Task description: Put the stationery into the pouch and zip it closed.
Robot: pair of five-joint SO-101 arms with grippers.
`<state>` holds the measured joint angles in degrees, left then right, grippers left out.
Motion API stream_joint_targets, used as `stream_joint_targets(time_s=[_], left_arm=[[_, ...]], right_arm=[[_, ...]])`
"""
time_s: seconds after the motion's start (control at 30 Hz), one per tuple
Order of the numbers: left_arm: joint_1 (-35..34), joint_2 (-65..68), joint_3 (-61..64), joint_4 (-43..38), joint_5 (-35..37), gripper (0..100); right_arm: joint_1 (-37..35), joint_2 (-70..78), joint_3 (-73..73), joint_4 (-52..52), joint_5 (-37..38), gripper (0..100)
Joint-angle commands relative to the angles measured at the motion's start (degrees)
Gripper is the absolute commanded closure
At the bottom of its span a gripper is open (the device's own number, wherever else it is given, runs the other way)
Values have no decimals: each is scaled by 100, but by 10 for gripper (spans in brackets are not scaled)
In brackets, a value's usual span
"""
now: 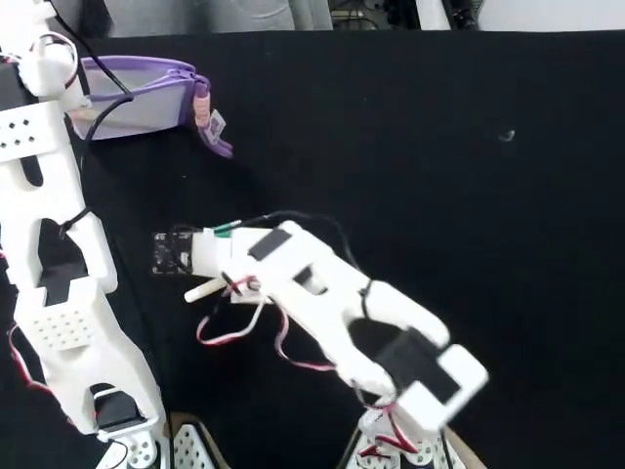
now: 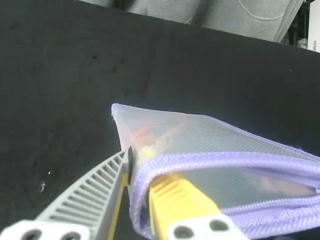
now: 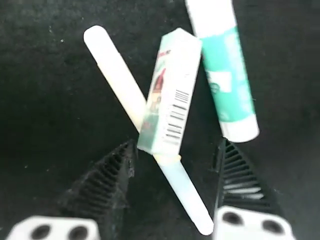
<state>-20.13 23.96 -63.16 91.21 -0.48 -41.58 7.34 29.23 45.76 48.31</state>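
The pouch (image 1: 146, 96) is translucent with purple zip trim and lies at the table's far left, its mouth open. My left gripper (image 2: 142, 170) is shut on the pouch (image 2: 210, 145) rim, grey finger outside and yellow finger inside. My right gripper (image 3: 177, 145) is open and hovers over the stationery near the table's middle left (image 1: 176, 256). Between its black fingers (image 3: 100, 185) lie a white pen (image 3: 117, 75) and a small printed box (image 3: 170, 95) crossed over it. A white and teal glue stick (image 3: 222, 70) lies just beside them.
The black table (image 1: 469, 195) stretches wide to the right of the arms. The left arm's white links (image 1: 54, 283) run along the left edge. Loose red and white wires (image 1: 234, 332) hang under the right arm.
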Motion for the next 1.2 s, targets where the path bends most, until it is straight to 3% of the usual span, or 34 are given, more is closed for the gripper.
stream_joint_targets(time_s=[0.0, 0.33, 0.53, 0.83, 1.17], left_arm=[[-75, -70, -347, -185, -35, 972], [-66, -62, -338, -185, -35, 972], [-66, -62, -330, -185, -35, 972], [-31, -62, -330, -149, -9, 972], [189, -62, -347, 9, -18, 972]], right_arm=[[44, 418, -857, 519, 105, 758], [44, 1253, -1771, 1398, 105, 773], [44, 1253, -1763, 1407, 70, 992], [79, 1033, -1877, 1952, 62, 988], [492, -1033, -1587, 2655, -352, 988]])
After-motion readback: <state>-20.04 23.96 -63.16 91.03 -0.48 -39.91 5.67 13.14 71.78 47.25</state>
